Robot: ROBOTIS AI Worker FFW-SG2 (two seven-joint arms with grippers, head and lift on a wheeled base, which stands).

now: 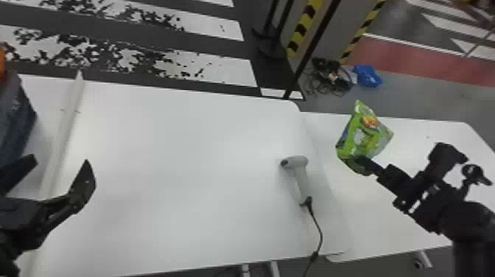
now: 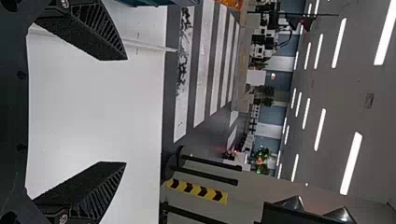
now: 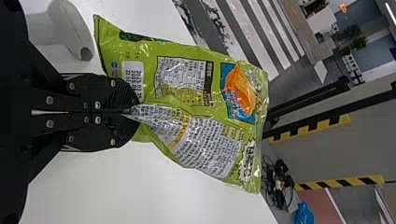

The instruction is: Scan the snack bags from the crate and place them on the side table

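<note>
Over the side worktop (image 1: 423, 147), the right gripper (image 1: 362, 164) is closed upon the green snack bag (image 1: 364, 136), which extends beyond its fingertips; the right wrist view gives also the printed panels (image 3: 182, 74) and pinched fold (image 3: 156, 119). The left gripper (image 1: 62, 162) is widely open and empty, near the crate (image 1: 16, 118), and the scanner (image 1: 302, 180) lies between the two grippers, on the main worktop (image 1: 184, 165)

In the head view, the left edge slices off part of the crate (image 1: 13, 118) and an orange thing (image 1: 2, 64) by it; the contents escape me. The scanner (image 1: 302, 178) trails a cord (image 1: 321, 235) out past the bottom. The pinched bit of the green bag (image 1: 364, 134) hides between the fingers of the right gripper (image 1: 360, 164).
</note>
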